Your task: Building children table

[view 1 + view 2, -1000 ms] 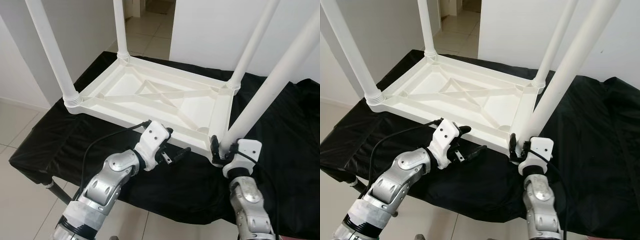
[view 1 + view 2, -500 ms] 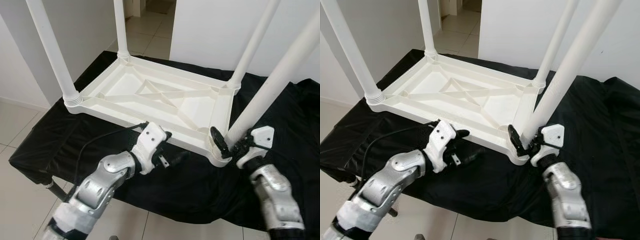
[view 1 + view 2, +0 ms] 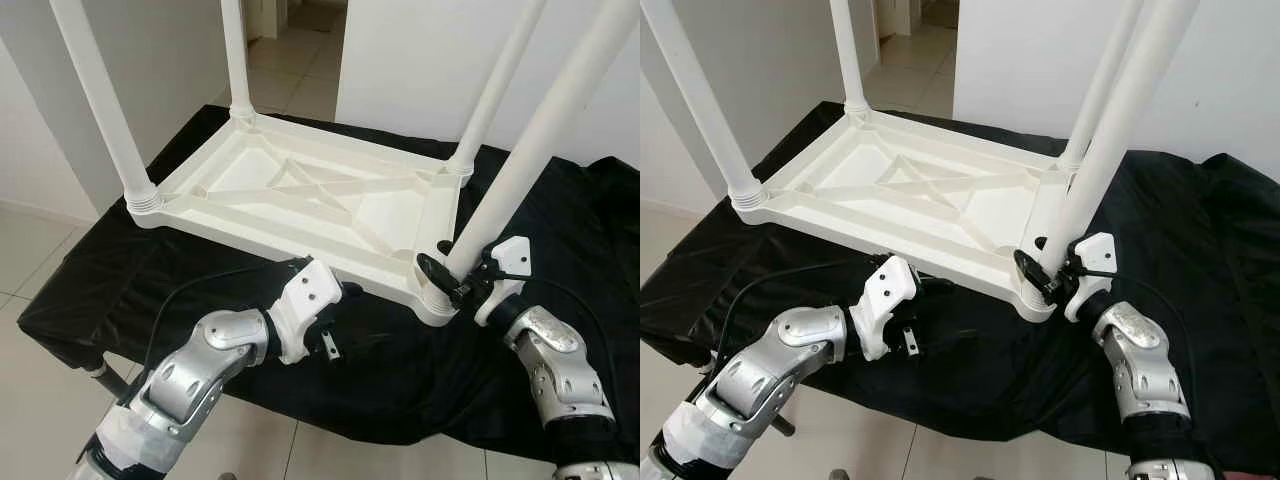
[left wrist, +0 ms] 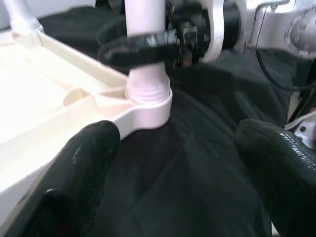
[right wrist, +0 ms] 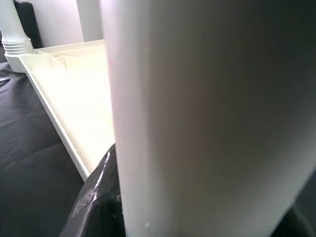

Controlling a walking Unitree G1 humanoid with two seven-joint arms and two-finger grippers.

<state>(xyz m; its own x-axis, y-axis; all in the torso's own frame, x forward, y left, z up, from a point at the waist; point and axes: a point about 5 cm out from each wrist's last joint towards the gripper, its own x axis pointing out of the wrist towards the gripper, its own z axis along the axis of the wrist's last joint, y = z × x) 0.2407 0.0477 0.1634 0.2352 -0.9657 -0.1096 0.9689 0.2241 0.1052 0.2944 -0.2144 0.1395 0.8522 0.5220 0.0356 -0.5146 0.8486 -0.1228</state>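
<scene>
The right gripper (image 3: 447, 272) is clamped around the near-right table leg (image 3: 545, 135) just above its socket. The left wrist view shows the left gripper (image 4: 175, 182) spread wide and empty, over black cloth (image 3: 400, 370) beside the upturned tabletop (image 3: 300, 195) edge.

All four table legs run out of the top edge above the upturned tabletop (image 3: 300, 195). Close against the near leg (image 5: 197, 113), the wrist view is blurred, with one finger (image 5: 96, 202) cut off below it. The black cloth (image 3: 120, 290) hides its support beneath the tabletop.
</scene>
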